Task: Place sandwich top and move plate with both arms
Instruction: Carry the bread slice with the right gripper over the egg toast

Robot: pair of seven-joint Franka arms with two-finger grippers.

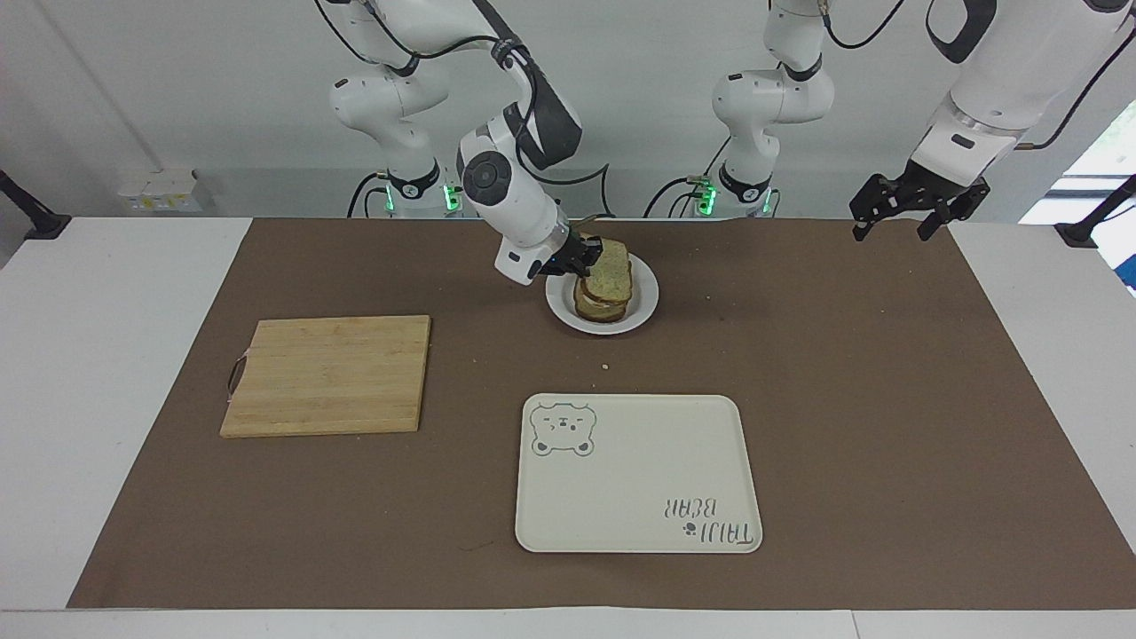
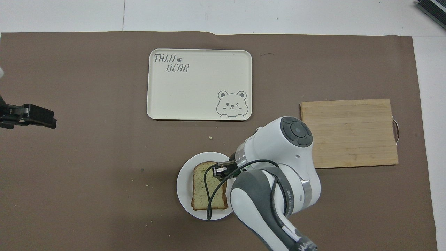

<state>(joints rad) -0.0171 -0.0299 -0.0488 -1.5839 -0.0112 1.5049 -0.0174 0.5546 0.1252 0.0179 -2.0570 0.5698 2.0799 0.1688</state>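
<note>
At frame centre, the sandwich top (image 1: 609, 269) is gripped by the closed right gripper (image 1: 582, 257) over the plate (image 1: 645, 304); it should be squared, then released.

Right claw (image 2: 220, 170) grips sandwich top (image 2: 205, 186) (over plate (image 2: 183, 183)).

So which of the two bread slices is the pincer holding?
The upper one: the sandwich top, gripped at its edge by the right pincer and lying over the lower slice on the plate.
</note>
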